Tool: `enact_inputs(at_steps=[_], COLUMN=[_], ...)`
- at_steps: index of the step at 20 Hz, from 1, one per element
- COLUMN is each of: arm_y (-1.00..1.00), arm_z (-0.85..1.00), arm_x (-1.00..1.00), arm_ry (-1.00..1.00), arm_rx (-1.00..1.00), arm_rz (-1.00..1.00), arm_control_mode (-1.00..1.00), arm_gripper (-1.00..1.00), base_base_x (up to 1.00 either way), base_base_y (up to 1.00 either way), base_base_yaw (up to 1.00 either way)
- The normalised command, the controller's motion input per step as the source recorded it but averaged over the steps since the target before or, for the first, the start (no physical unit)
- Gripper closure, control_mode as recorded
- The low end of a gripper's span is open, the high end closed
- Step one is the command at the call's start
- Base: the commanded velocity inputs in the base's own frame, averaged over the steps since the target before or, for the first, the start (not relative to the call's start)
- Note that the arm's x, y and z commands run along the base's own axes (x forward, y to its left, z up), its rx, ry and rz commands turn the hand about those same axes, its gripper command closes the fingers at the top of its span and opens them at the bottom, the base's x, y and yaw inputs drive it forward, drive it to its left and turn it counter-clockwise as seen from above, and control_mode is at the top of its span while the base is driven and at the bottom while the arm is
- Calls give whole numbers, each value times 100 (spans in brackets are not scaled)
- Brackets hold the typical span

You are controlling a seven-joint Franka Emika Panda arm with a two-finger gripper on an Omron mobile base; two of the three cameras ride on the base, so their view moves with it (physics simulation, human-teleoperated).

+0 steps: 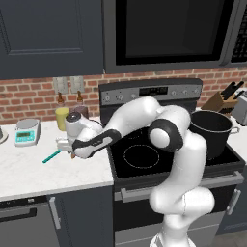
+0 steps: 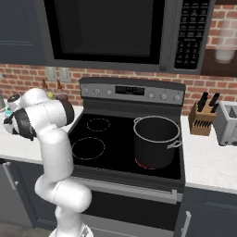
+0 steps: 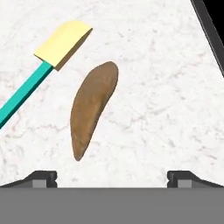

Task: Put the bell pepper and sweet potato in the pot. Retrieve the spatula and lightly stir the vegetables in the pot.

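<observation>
The brown sweet potato (image 3: 94, 109) lies on the white marble counter, straight below my open gripper (image 3: 112, 177), whose fingertips stand wide apart with nothing between them. Just beside the tuber lies the spatula (image 3: 63, 43), tan-yellow head near the tuber's tip and teal handle running away from it. In the left base view my gripper (image 1: 65, 147) hovers low over the counter left of the stove, with the spatula (image 1: 51, 157) beside it. The dark pot (image 1: 211, 130) (image 2: 156, 139) stands on the stove's right front burner. The bell pepper is out of view.
A yellow canister (image 1: 61, 118), a maroon canister (image 1: 81, 111) and a kitchen scale (image 1: 26, 131) stand at the back of the counter. The black stove edge (image 3: 210, 35) runs near the tuber. A knife block (image 2: 201, 118) and toaster (image 2: 227, 122) sit right of the stove.
</observation>
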Motion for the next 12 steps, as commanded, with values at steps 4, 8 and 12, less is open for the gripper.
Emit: enact_inputs(at_steps=[4,8,12], arm_y=[5,0,0], arm_z=[-17,-15,-15], arm_x=[42,33,26], arm_ry=[0,0,0], arm_rx=[0,0,0], arm_rz=[-14,-11,-10], arm_control_mode=[-100,-100,-100], arm_gripper=[-100,-100,-100], base_base_x=[0,0,0], base_base_y=[0,0,0], base_base_yaw=[0,0,0])
